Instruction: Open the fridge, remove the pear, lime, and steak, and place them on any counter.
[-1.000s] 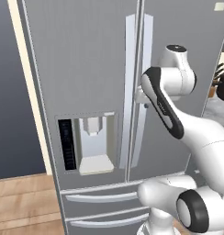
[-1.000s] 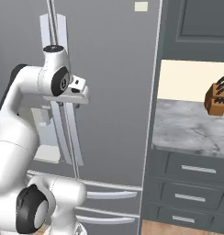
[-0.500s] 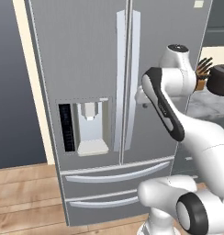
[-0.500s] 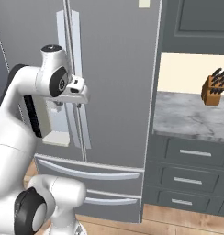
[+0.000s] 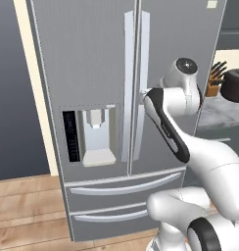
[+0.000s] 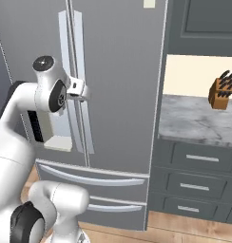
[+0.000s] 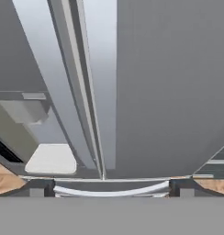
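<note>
The fridge (image 5: 92,59) stands with both doors shut, so the pear, lime and steak are hidden inside. My gripper (image 5: 142,96) hovers at mid height right in front of the right door's long handle (image 5: 144,54), also seen from the other side as gripper (image 6: 82,93) beside the handles (image 6: 75,71). In the hand view the gripper (image 7: 111,189) is open, its dark fingertips (image 7: 38,188) wide apart with nothing between them, looking down the door seam. The marbled counter (image 6: 194,118) lies to the fridge's right.
A knife block (image 6: 221,90) stands at the back of the counter, and a dark pot (image 5: 234,86) beside it. Grey drawers (image 6: 198,159) sit under the counter. The water dispenser (image 5: 94,135) is on the left door, two fridge drawers (image 5: 121,184) below. Wooden floor (image 5: 23,215) spreads in front.
Both base views have shifted: the fridge looks farther off and more of its bottom drawers shows. The hand stays by the right door's handle. The doors are still shut.
</note>
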